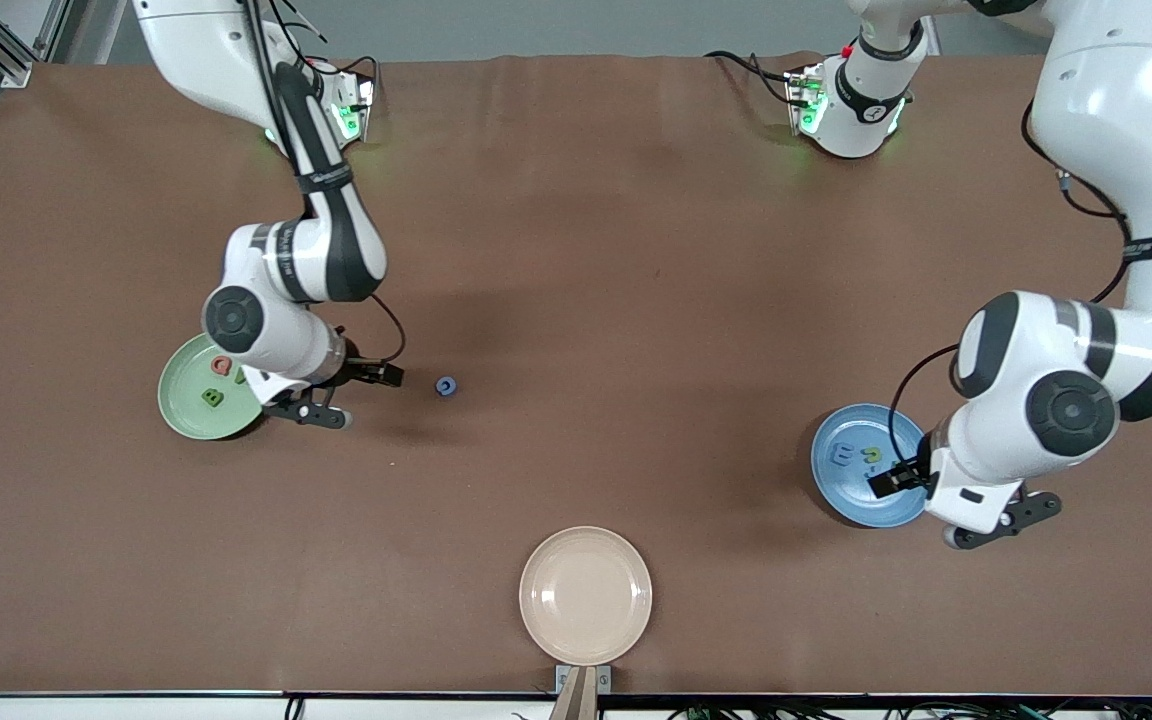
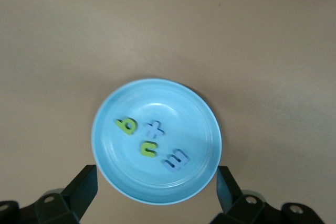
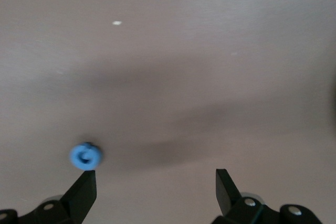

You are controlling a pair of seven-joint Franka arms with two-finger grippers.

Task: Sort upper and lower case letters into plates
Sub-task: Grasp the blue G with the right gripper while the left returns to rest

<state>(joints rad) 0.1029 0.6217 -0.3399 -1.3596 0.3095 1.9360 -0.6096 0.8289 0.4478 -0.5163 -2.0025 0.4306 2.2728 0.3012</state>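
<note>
The pale green plate (image 1: 188, 410) lies at the right arm's end of the table and holds a pink letter (image 1: 222, 366) and two green letters (image 1: 212, 398); the right arm hides part of it. My right gripper (image 1: 356, 397) is open and empty beside this plate. One blue letter (image 1: 446, 386) lies alone on the table; in the right wrist view (image 3: 85, 156) it sits just past one fingertip (image 3: 84, 192). The blue plate (image 1: 851, 500) (image 2: 157, 187) holds several green and blue letters. My left gripper (image 1: 921, 500) is open and empty over this plate's edge.
A beige plate (image 1: 586, 595) sits empty near the table's front edge, midway between the arms. Brown cloth covers the whole table (image 1: 636, 250).
</note>
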